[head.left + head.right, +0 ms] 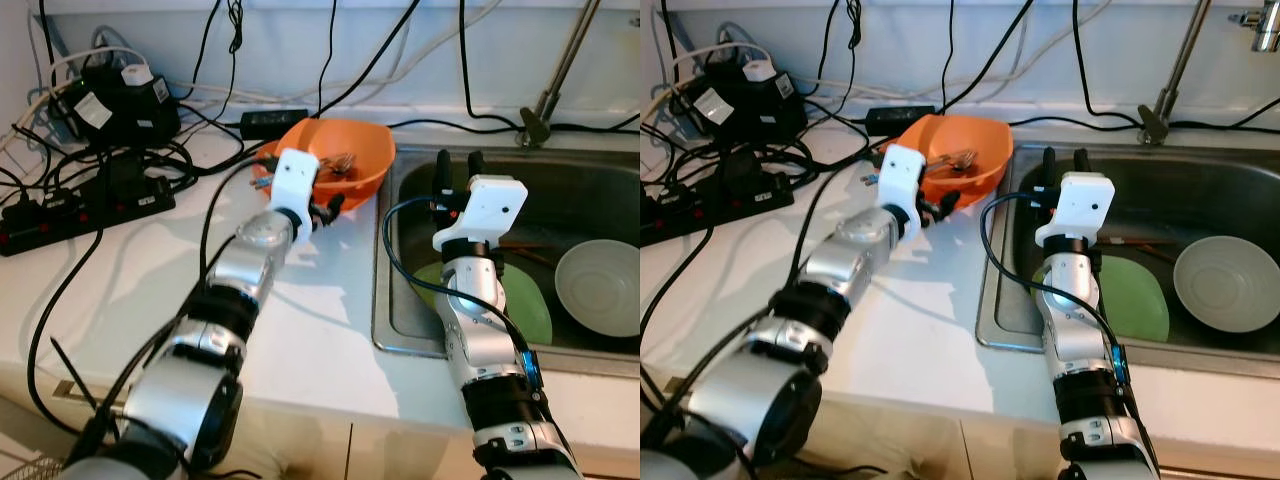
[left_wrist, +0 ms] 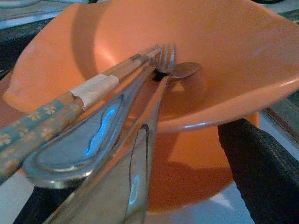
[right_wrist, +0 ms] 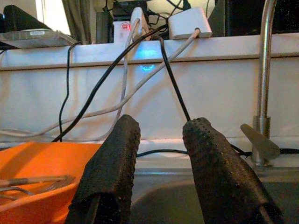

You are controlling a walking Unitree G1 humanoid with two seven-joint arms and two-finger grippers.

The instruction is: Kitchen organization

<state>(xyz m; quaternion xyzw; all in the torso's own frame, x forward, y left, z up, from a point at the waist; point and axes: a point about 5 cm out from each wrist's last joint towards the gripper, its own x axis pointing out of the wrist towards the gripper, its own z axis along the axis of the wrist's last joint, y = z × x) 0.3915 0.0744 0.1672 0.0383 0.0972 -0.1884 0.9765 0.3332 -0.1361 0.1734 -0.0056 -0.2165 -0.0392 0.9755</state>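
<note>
An orange bowl (image 1: 350, 150) sits on the white counter just left of the sink. It holds a fork (image 2: 164, 58), a metal spoon (image 2: 88, 144) and patterned chopsticks (image 2: 56, 109), their handles sticking out over the near rim. My left gripper (image 1: 322, 205) is at that rim and open, with the handles lying between its fingers (image 2: 257, 168). Over the left part of the sink my right gripper (image 1: 458, 165) points toward the back wall, open and holding nothing.
The steel sink (image 1: 400, 250) holds a green plate (image 1: 535, 305), a white dish (image 1: 600, 285) and chopsticks (image 1: 520, 250). A faucet (image 1: 548, 100) rises behind it. Power strips (image 1: 90, 200), adapters and tangled black cables crowd the counter's back left.
</note>
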